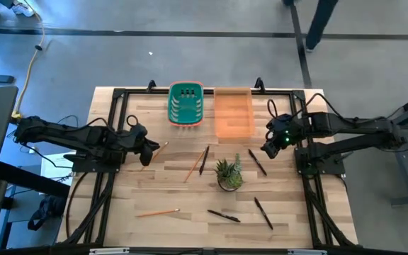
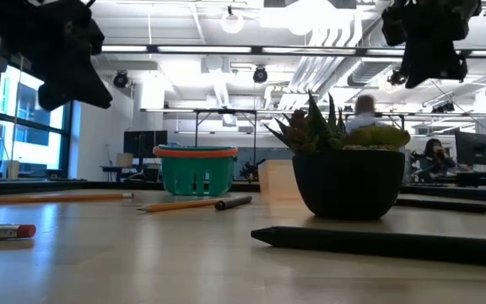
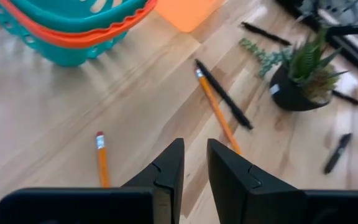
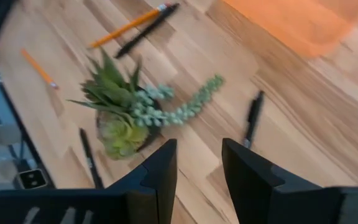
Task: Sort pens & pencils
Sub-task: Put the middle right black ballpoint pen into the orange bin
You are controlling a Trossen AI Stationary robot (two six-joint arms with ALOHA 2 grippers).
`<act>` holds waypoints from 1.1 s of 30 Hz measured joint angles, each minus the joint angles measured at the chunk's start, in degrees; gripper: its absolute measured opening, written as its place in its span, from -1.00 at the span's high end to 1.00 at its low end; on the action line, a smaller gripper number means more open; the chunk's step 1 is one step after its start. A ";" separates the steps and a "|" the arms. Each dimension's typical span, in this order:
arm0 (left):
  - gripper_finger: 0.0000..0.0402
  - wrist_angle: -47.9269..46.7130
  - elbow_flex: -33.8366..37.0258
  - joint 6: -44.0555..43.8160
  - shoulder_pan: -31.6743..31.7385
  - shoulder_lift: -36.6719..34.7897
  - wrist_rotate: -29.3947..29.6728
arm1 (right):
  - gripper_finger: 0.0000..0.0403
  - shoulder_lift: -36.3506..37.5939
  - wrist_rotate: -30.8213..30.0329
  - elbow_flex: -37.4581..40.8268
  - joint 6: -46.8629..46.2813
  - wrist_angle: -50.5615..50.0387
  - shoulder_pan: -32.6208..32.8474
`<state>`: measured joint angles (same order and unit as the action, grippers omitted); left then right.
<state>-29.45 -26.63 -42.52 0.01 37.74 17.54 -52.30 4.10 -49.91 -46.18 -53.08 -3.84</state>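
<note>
Three orange-tan pencils lie flat on the wooden table: one [image 1: 153,154] beside my left gripper [image 1: 149,150], one [image 1: 194,165] at the middle, and one [image 1: 157,212] near the front. Black pens [image 1: 256,162] lie at the middle [image 1: 204,160], right of the plant and near the front [image 1: 223,216] [image 1: 263,212]. My left gripper [image 3: 194,149] hangs nearly closed above the table, the near pencil [image 3: 101,158] just ahead of its fingers. My right gripper [image 1: 269,147] [image 4: 197,152] is open in the air, above a pen [image 4: 252,118].
A teal basket with an orange rim [image 1: 185,105] and a clear orange bin [image 1: 233,112] stand side by side at the far edge. A small potted succulent [image 1: 229,174] sits in the middle of the table among the pens. A black frame borders the table.
</note>
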 joint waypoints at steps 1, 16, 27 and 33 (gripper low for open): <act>0.71 -0.44 0.00 -0.33 0.02 0.02 -0.02 | 0.41 -0.46 0.01 0.00 -0.23 -0.49 0.17; 0.71 -1.38 0.00 -1.03 0.00 -0.13 0.00 | 0.41 -12.60 1.95 0.02 -1.49 -1.60 1.91; 0.71 -1.16 0.00 -0.98 0.00 -0.15 -0.02 | 0.41 -18.27 -1.58 0.15 -3.60 -1.65 3.94; 0.71 -1.05 0.00 -0.96 0.00 -0.15 -0.03 | 0.41 -21.29 -2.58 0.15 -5.08 -1.40 5.75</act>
<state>-30.50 -26.63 -43.48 0.01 37.58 17.51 -73.59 1.52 -49.76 -51.26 -54.48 1.91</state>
